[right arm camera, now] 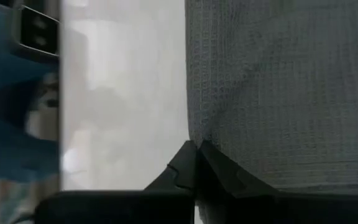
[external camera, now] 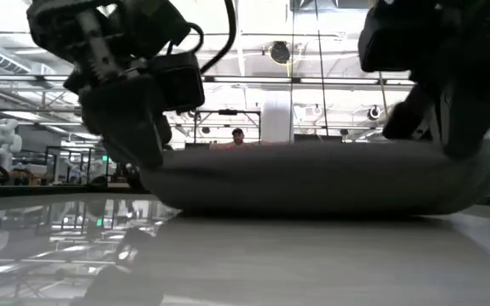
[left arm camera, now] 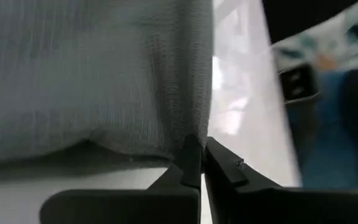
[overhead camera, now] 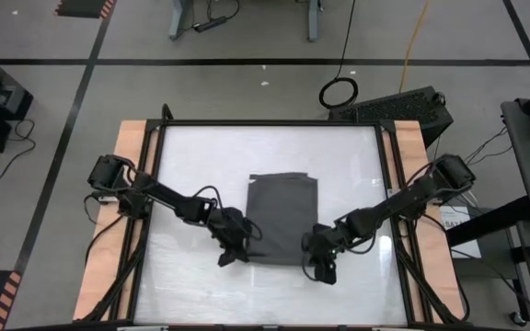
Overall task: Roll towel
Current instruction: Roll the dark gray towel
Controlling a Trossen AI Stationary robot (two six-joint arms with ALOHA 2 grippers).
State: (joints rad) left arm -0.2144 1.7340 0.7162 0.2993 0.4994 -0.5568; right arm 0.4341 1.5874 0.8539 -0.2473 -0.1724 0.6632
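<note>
**Both grippers pinch the near corners of a towel, ready to start the roll**

Nearest the bottom of the overhead frame, two dark arms reach inward to the close edge of a dark grey towel (overhead camera: pixel 283 216). The left gripper (overhead camera: pixel 233 253), lower centre-left, and the right gripper (overhead camera: pixel 324 267), lower centre-right, sit at the towel's two near corners.

In each wrist view the fingers are pressed together with cloth caught at their tips: the left gripper's fingers (left arm camera: pixel 191 163) clamp the towel's corner edge, and the right gripper's fingers (right arm camera: pixel 188 163) do the same at the other corner.

From table height, the near edge looks plump and rounded, like a thick fold or a first turn, though I cannot tell which.

Farther off, the rest of the towel lies flat at the centre of the white table (overhead camera: pixel 191 156), its far edge slightly rumpled. Beyond the table are the floor and cables.

My judgement: the roll is barely begun. The grip is made; nearly the whole length is left to turn.
</note>
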